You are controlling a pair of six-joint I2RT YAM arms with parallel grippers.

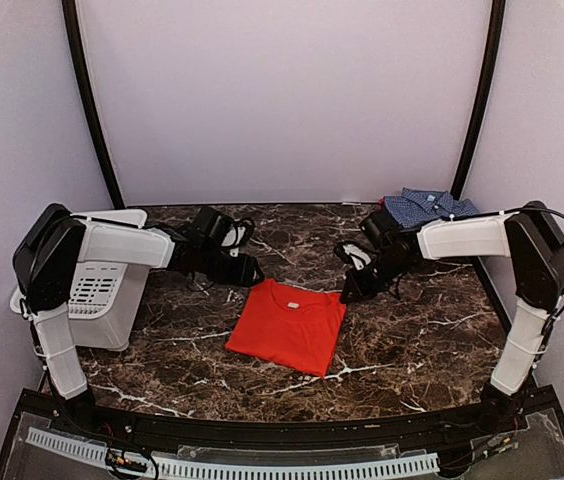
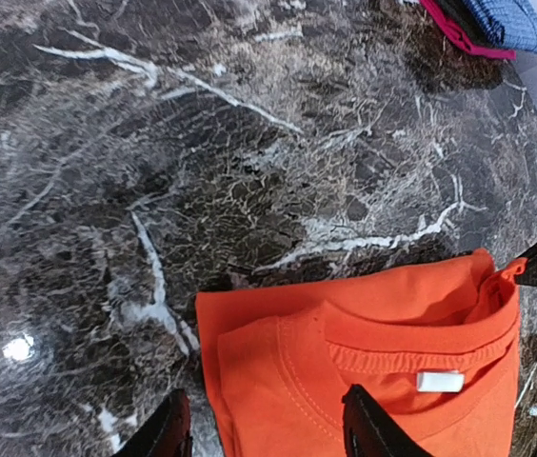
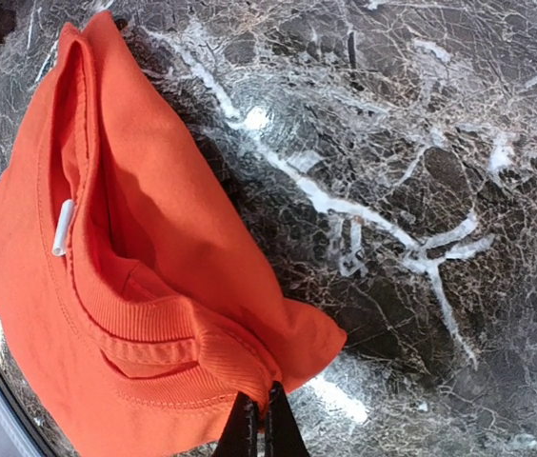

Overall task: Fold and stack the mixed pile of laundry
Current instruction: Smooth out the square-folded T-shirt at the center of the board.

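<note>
My right gripper (image 3: 261, 430) pinches the orange-red shirt (image 1: 290, 325) at one shoulder corner; my left gripper (image 2: 268, 428) gapes over the other, holding nothing. If I lift now, the fold skews.

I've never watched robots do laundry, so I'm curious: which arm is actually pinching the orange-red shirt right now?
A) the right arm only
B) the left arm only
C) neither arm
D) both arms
A: the right gripper is shut on a corner of the orange-red shirt near its collar, while the left gripper stands open over the other corner.
</note>
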